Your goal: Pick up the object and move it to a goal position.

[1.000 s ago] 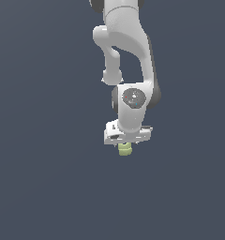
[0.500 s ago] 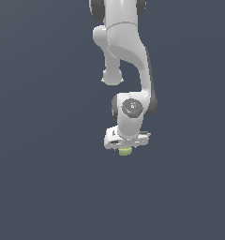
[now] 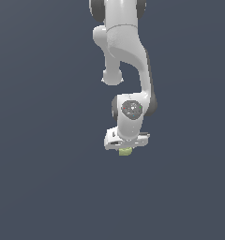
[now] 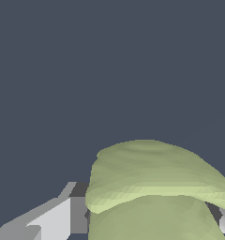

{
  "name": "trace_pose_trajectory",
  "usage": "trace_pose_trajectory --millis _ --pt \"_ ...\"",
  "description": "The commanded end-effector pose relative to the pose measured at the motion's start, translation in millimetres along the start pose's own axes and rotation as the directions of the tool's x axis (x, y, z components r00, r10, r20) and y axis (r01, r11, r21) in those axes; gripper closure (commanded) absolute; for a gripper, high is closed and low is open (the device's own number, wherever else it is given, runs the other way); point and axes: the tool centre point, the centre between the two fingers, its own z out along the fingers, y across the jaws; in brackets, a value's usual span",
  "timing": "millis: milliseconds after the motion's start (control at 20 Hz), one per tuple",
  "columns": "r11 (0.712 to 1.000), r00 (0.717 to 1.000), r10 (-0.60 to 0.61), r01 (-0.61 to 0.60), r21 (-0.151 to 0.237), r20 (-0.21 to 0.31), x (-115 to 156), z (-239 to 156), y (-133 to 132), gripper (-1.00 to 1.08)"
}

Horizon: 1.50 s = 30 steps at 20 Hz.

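The object (image 3: 125, 151) is a small pale yellow-green chunk that pokes out just below the white gripper (image 3: 126, 149) in the exterior view. The gripper hangs from the white arm and is shut on the object, which is still resting on the grey ground. In the wrist view the object (image 4: 152, 187) fills the space between the fingers; one finger (image 4: 53, 218) shows on one side and a bit of the other at the picture's edge. The gripper (image 4: 149, 218) hides most of the object's upper part.
The plain dark grey ground (image 3: 44, 178) lies all around. No other object shows in either view.
The gripper has moved only slightly lower, and the arm has kept nearly the same pose. The fingers have closed on the object.
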Motion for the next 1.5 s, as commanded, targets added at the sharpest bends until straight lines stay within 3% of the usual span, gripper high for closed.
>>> trace_pose_trajectory --millis 0,300,550,800,1200,1450 --pt "1.000 1.000 0.000 0.000 0.000 0.000 0 0 0 1.08" --pt "1.000 1.000 0.000 0.000 0.000 0.000 0 -2 4 1.08" --pt "1.000 1.000 0.000 0.000 0.000 0.000 -3 -12 26 1.08" --pt "1.000 1.000 0.000 0.000 0.000 0.000 -7 -33 68 1.08" --pt "1.000 1.000 0.000 0.000 0.001 0.000 -15 -75 156 1.08" --pt "1.000 1.000 0.000 0.000 0.001 0.000 -17 -93 194 1.08"
